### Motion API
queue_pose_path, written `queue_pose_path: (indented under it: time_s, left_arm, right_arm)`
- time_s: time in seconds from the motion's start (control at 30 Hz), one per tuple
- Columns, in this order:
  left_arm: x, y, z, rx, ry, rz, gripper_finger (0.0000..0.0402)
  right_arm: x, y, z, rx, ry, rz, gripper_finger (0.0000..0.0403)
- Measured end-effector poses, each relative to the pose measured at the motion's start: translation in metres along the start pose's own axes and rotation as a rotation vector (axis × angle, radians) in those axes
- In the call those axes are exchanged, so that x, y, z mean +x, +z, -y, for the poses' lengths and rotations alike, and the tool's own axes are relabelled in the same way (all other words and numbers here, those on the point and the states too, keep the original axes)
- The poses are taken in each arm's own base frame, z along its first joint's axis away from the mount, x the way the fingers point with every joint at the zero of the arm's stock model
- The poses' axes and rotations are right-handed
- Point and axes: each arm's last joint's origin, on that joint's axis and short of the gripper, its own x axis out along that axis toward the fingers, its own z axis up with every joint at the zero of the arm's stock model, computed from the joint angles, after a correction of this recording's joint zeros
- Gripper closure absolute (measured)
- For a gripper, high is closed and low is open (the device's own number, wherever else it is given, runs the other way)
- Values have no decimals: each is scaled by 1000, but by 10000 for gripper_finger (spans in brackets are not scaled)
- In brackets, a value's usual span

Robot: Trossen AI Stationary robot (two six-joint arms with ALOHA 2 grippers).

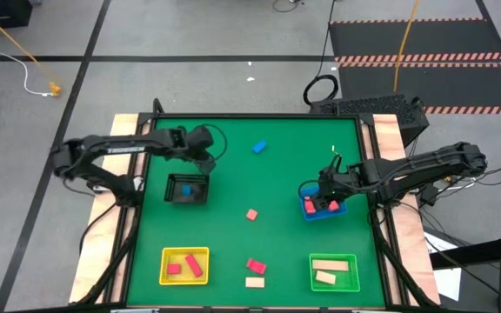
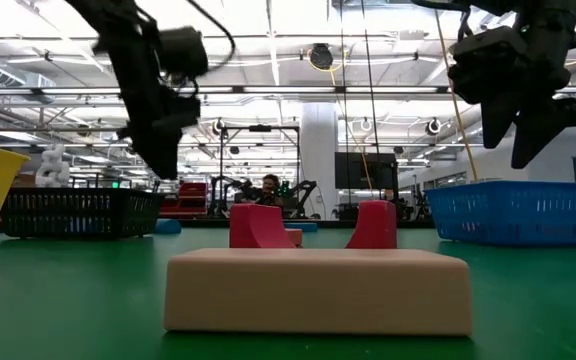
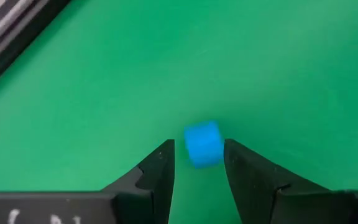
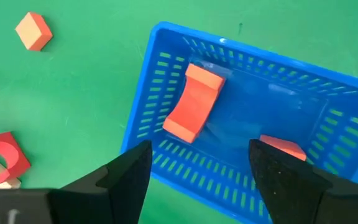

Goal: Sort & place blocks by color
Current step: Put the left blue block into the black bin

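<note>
My left gripper [image 1: 205, 162] hangs over the green table just beyond the black tray [image 1: 186, 198], which holds one blue block [image 1: 186, 188]. Its fingers stand a little apart with nothing between them. A blurred blue block [image 3: 202, 143] lies on the table past the fingertips; another blue block lies farther right. My right gripper [image 4: 201, 149] is open above the blue tray [image 4: 143, 124], where two salmon-pink blocks [image 4: 194, 102] [image 4: 284, 149] lie. A salmon cube [image 1: 251, 214], a red arch block [image 1: 256, 265] and a cream bar [image 2: 318, 290] rest on the table.
A yellow tray [image 1: 165, 280] with red blocks stands near the front left. A green tray [image 1: 351, 276] with cream blocks stands near the front right. Green table lies between the trays in the middle. The red arch and the cream bar lie close together at the front edge.
</note>
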Motion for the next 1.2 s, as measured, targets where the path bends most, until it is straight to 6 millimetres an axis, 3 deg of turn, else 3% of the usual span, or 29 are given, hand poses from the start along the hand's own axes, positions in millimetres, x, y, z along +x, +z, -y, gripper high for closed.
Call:
queue_pose_path:
  time_s: [0.23,0.4,0.83,1.2]
  left_arm:
    - [48,-1,-7,-19,76,-170,261]
    - [63,2,-4,-22,70,-183,261]
    - [59,4,-1,-18,43,-134,261]
    - [55,0,19,33,1,-111,261]
  right_arm:
    - [0,1,0,-23,-8,20,144]
    - [0,1,0,-49,-9,22,144]
    - [0,9,4,-76,-27,58,144]
    - [0,13,6,-80,-33,66,144]
